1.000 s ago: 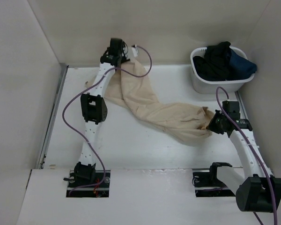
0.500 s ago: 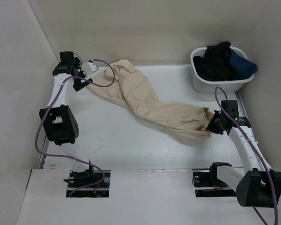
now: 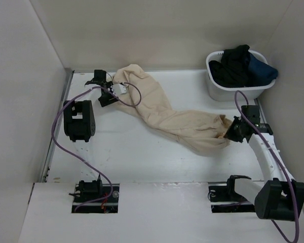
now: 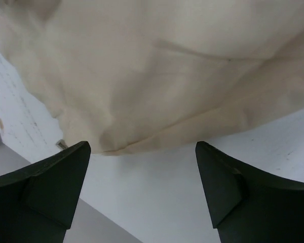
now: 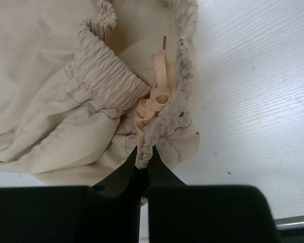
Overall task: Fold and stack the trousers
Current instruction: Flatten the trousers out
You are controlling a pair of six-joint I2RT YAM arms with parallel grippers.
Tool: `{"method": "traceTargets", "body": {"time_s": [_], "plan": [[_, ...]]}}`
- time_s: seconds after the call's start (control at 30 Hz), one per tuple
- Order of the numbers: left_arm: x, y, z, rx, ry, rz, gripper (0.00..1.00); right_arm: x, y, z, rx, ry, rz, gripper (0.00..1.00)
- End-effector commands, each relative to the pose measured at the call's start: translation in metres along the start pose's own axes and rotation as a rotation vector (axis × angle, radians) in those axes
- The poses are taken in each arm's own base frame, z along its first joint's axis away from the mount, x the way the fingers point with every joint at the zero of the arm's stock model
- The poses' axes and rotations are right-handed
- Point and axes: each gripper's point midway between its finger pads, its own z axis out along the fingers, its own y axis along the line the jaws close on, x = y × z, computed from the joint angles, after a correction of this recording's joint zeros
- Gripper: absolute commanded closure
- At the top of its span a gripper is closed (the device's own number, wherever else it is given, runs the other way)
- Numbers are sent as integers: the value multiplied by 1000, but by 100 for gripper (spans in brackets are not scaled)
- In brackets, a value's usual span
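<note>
A white laundry basket holding a black garment and a dark-blue garment stands at the far right corner of the white desk.

Both arms, left arm and right arm, have white links and black joint blocks. A purple cable runs along each. Left gripper fingers are dark wedges.

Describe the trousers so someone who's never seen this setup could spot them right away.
On the white table, the trousers lie as one long twisted cloth from the far left to the right gripper, which pinches their gathered edge. They are pale beige, unlike the black and dark-blue clothes in the white basket at far right.
</note>
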Motion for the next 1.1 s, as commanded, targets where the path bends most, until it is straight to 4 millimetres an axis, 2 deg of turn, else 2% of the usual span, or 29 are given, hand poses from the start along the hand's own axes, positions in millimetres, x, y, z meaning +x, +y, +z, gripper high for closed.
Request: {"method": "traceTargets", "body": {"time_s": [0.0,0.03,0.07,0.1,0.17,0.2,0.3,0.37,0.4,0.43,0.47,0.57,0.63,0.7,0.8,0.87,0.97,1.03,1.07], "plan": [[9,-12,10,37,24,7,47,-38,17,-24,-63,-136,9,100],[12,-10,15,22,38,-4,81,-43,20,-30,-77,-156,9,100],[14,-4,18,-14,52,-33,92,-49,25,-37,-94,-178,5,100],[18,5,17,-64,68,-61,98,-59,30,-47,-119,-215,0,100],[22,21,0,-137,73,-85,100,-78,43,-71,-170,-292,-9,100],[25,33,-24,-185,62,-101,100,-94,51,-92,-207,-354,-13,100],[37,63,-102,-298,28,-139,100,-124,62,-137,-265,-468,-7,100],[53,79,-158,-358,30,-163,100,-137,65,-157,-294,-507,2,100],[61,84,-180,-379,38,-173,100,-142,66,-166,-308,-522,11,100],[72,91,-213,-408,52,-185,100,-148,68,-175,-327,-539,19,100],[78,95,-233,-430,60,-190,100,-151,69,-181,-333,-553,24,100],[98,103,-310,-519,97,-190,100,-155,75,-195,-364,-574,33,100],[104,100,-340,-536,127,-174,99,-156,75,-198,-364,-579,42,100],[111,92,-359,-524,158,-158,98,-156,67,-195,-336,-586,57,100],[126,81,-363,-466,219,-123,97,-155,57,-185,-290,-585,72,100],[136,77,-347,-419,246,-100,96,-153,49,-177,-257,-586,82,100],[141,74,-302,-328,247,-100,93,-142,41,-151,-226,-540,87,100],[131,66,-255,-231,242,-104,88,-130,35,-128,-212,-488,100,100],[126,62,-231,-186,244,-116,82,-125,33,-117,-206,-465,105,100]]}}
